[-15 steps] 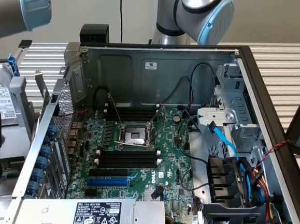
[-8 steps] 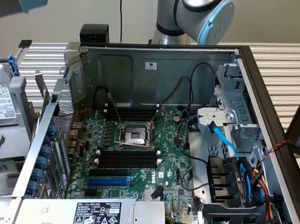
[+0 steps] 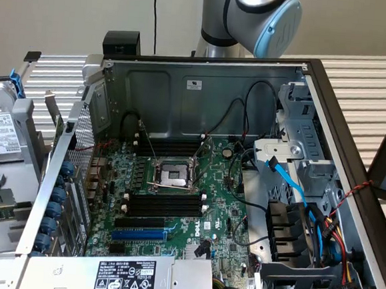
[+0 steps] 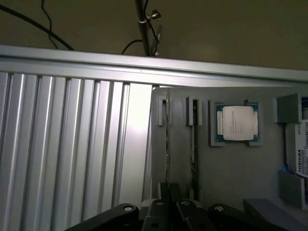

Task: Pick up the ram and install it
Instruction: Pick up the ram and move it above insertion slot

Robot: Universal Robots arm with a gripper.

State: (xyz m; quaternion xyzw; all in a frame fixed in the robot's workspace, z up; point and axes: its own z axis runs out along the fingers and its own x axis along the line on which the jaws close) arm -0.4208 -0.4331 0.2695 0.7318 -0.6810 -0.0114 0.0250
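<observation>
I see the gripper [image 4: 169,195] at the ram [image 4: 167,144], parked on edge in the grey holder tray [image 4: 240,178] beside the CPU [image 4: 237,122] for pinching; grip state I can't tell, memory slots [image 3: 165,202] mid-frame bare.

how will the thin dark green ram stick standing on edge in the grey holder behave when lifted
Probably stiff: the thin dark green ram stick is a flat board seen edge-on. Likely light, being so thin. Standing on its narrow edge in a slot of the grey holder, it could tip or bind if lifted crooked.
</observation>
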